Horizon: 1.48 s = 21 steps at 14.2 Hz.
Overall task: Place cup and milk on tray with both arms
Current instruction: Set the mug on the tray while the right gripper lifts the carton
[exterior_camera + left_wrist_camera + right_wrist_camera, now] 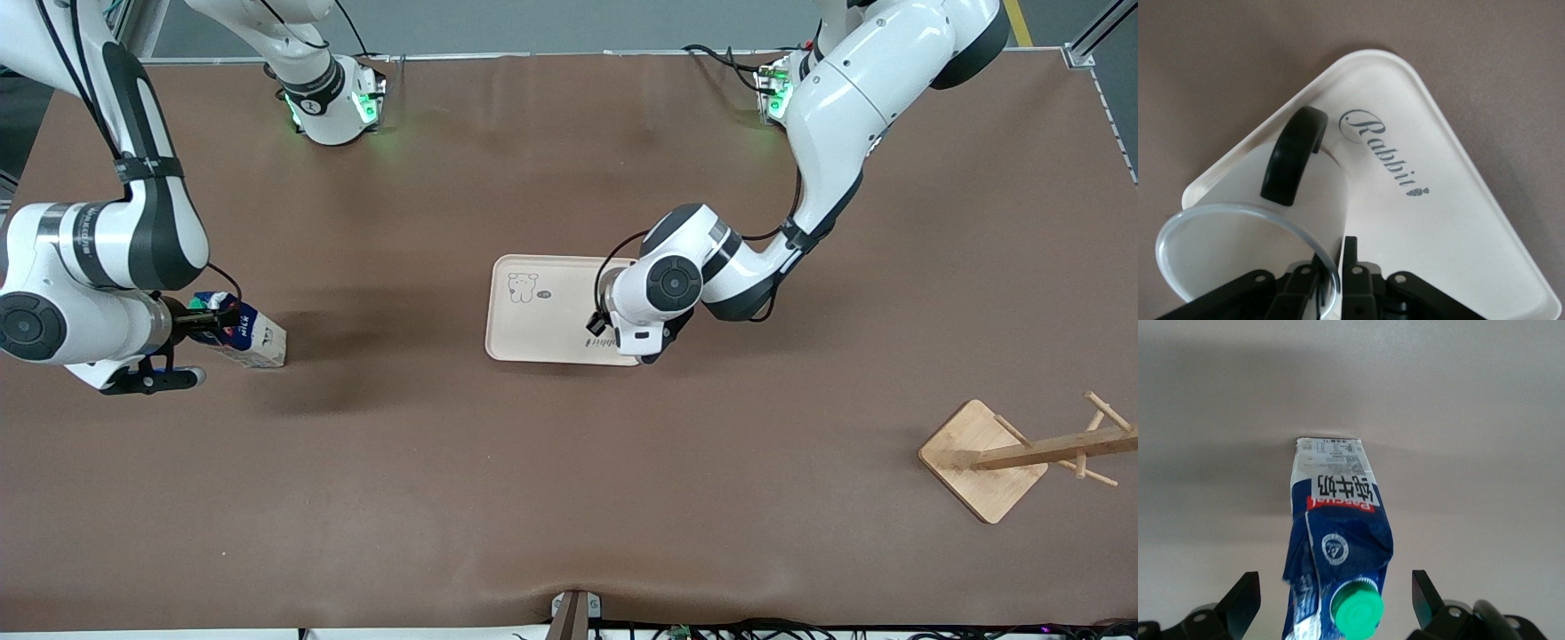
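Note:
The milk (256, 338) is a dark-blue carton with a green cap. It stands upright on the table toward the right arm's end, its cap end pointing at my right gripper (206, 324). In the right wrist view the fingers (1245, 600) stand wide open on either side of the carton (1338, 520) without touching it. My left gripper (645, 349) is over the cream tray (542, 329), at the tray's end toward the left arm. In the left wrist view it (1335, 267) is shut on the rim of the white cup (1245, 193), black handle up, over the tray (1438, 220). The cup is hidden in the front view.
A wooden peg stand on a square base (982, 458) stands toward the left arm's end, nearer the front camera than the tray. Brown table stretches between the carton and the tray.

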### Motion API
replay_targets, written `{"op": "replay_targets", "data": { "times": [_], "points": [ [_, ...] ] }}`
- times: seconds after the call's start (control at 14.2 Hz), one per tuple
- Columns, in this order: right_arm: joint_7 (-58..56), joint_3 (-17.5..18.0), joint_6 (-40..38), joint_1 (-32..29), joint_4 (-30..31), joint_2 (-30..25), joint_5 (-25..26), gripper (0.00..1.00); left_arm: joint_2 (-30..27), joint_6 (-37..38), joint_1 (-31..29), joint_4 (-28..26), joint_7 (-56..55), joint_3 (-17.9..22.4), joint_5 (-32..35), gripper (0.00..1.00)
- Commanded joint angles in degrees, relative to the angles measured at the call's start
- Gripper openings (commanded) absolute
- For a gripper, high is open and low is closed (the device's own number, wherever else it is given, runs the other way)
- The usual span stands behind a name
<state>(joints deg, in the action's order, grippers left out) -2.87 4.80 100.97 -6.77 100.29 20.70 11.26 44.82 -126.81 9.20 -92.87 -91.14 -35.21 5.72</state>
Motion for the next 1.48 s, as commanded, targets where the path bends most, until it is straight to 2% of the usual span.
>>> {"op": "replay_targets", "data": {
  "times": [0.0,0.07,0.14,0.21,0.28,0.35,0.42,0.49,0.63,0.78,0.92,1.06,1.2,1.41],
  "points": [
    [0.59,0.73,4.13,-1.75,6.91,-3.30,0.52,1.00,0.44,0.16,0.20,1.38,0.26,0.31,1.40,0.44],
    [0.68,0.73,6.93,-1.85,9.46,-4.52,0.09,1.00,0.27,0.07,0.11,1.90,0.26,0.31,1.40,0.45],
    [0.76,0.73,9.04,-1.85,11.22,-5.84,-0.35,0.57,0.00,0.16,-0.06,2.69,0.00,0.31,1.49,0.52],
    [0.85,0.73,8.54,-1.76,11.50,-6.11,-0.45,0.40,-0.09,0.25,-0.24,3.48,-0.09,0.31,1.40,0.57],
    [0.77,0.82,7.93,-1.76,11.50,-6.11,-0.53,0.00,-0.35,0.68,-0.32,4.53,0.00,0.31,1.49,0.71],
    [0.85,0.82,6.70,-1.41,11.33,-6.11,-0.53,0.00,-0.96,0.86,-0.67,5.06,0.00,0.31,1.49,0.81],
    [1.20,0.82,6.26,-1.06,11.15,-6.11,-0.53,0.00,-1.49,0.95,-0.76,5.24,0.00,0.31,1.49,0.99],
    [1.90,0.91,5.12,-0.45,10.63,-6.46,-0.53,0.00,-2.71,1.39,-0.94,5.77,0.00,0.40,1.49,1.00],
    [2.00,1.00,-1.44,1.30,5.73,-6.38,-0.71,0.00,-5.43,2.44,-2.07,6.12,0.00,1.02,1.49,1.00],
    [4.09,0.91,-7.69,4.03,0.63,-6.20,-5.34,0.00,-8.24,5.42,-3.92,6.30,0.43,1.02,1.49,1.00],
    [13.20,0.91,-10.44,8.06,-3.85,-6.03,-7.91,0.00,-12.37,9.19,-6.11,6.30,3.06,0.93,1.49,1.00],
    [17.37,1.00,-13.59,13.25,-9.82,-5.76,-8.44,0.00,-16.76,15.07,-8.66,6.30,8.58,0.93,1.49,1.00],
    [17.73,0.91,-14.49,18.43,-14.14,-5.15,-12.81,0.00,-20.63,20.96,-11.47,6.30,16.39,0.84,1.49,1.00],
    [19.65,0.82,-14.40,23.89,-17.40,-1.47,-18.80,0.00,-25.12,26.07,-16.74,6.30,26.25,0.84,1.49,1.00]
  ]
}}
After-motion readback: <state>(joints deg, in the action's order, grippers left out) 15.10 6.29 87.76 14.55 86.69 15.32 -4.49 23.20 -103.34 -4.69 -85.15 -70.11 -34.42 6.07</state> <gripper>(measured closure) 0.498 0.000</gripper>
